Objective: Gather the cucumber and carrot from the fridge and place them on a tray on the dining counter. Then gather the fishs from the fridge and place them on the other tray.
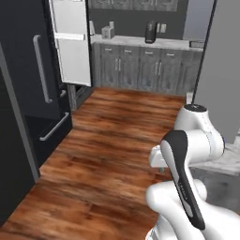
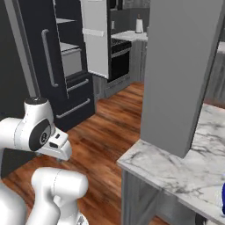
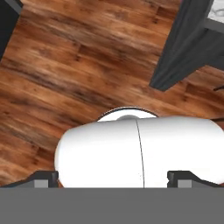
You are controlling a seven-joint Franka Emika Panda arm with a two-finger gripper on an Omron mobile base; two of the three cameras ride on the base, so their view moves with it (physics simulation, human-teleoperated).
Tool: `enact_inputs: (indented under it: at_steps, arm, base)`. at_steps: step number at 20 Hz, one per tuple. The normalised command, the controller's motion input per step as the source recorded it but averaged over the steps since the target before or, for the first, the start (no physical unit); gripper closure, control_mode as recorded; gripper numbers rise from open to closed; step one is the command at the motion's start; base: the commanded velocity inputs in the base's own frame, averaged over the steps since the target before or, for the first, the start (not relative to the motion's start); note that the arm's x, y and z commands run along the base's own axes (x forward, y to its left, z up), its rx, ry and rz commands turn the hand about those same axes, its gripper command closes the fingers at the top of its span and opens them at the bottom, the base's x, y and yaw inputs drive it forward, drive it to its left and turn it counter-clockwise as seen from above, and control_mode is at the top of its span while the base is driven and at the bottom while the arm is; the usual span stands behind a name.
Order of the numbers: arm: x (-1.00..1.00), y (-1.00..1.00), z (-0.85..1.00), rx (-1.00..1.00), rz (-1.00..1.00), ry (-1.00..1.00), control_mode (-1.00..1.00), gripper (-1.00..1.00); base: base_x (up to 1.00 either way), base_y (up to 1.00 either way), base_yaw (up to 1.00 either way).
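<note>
The black fridge [image 1: 28, 93] [image 2: 39, 52] stands at the left with one upper door [image 1: 70, 42] [image 2: 94, 39] swung open, so its light grey inner side and shelves [image 2: 70, 46] show. The marble dining counter [image 2: 193, 162] [image 1: 232, 159] runs along the right. A sliver of the deep-blue other tray [image 2: 223, 197] sits at its near end. My arm is folded over the wooden floor between fridge and counter. In the hand view my gripper [image 3: 113, 177] points down, open, with its fingertips [image 3: 43, 177] far apart and nothing between them. Cucumber, carrot and fishs are out of view.
A wide grey pillar [image 2: 180, 74] [image 1: 220, 70] rises from the dining counter. Grey kitchen cabinets [image 1: 140, 65] with a dark appliance [image 1: 150, 32] line the back wall, next to a black oven [image 2: 118, 61]. Open wood floor [image 1: 108, 140] lies between me and the fridge.
</note>
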Motion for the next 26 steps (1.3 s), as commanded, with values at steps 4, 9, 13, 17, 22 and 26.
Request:
enact_inputs:
  at_steps: [4, 9, 13, 17, 22, 26]
  arm:
    - [0.00, 0.00, 0.00, 0.00, 0.00, 0.00, 1.00, -1.00]
    - [0.00, 0.00, 0.00, 0.00, 0.00, 0.00, 1.00, -1.00]
    - [0.00, 0.00, 0.00, 0.00, 0.00, 0.00, 1.00, -1.00]
    - [0.00, 0.00, 0.00, 0.00, 0.00, 0.00, 1.00, -1.00]
    - [0.00, 0.00, 0.00, 0.00, 0.00, 0.00, 1.00, -1.00]
    - [0.00, 0.00, 0.00, 0.00, 0.00, 0.00, 1.00, -1.00]
  base:
    - [0.75, 0.51, -0.29]
    - [0.61, 0.50, -0.41]
    - [0.66, 0.56, -0.41]
    - [0.81, 0.54, -0.38]
    - [0.91, 0.31, -0.28]
    - [0.91, 0.26, -0.22]
